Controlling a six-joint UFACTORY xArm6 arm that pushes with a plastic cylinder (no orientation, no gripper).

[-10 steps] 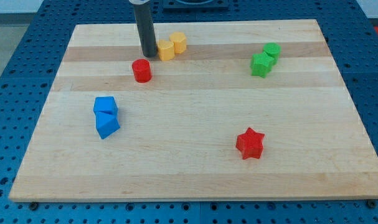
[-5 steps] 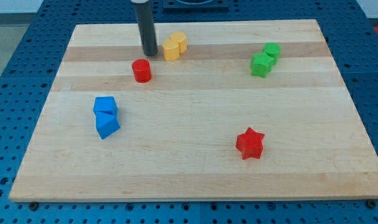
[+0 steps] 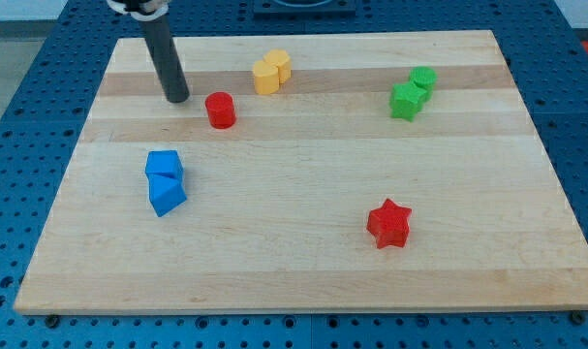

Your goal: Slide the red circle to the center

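Here, my tip, the end effector, a bare rod gripping nothing, rests on the wooden bench just left of the red circle, apart, in the view's upper left.

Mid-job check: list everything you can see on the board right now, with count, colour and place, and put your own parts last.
red circle: 1, red, upper left of centre
red star: 1, red, lower right
yellow blocks: 2, yellow, touching, near the view's top
green blocks: 2, green, touching, upper right
blue blocks: 2, blue, touching, at the view's left
wooden board: 1, light wood, on a blue perforated table
my tip: 1, dark rod end, left of the red circle, apart from it
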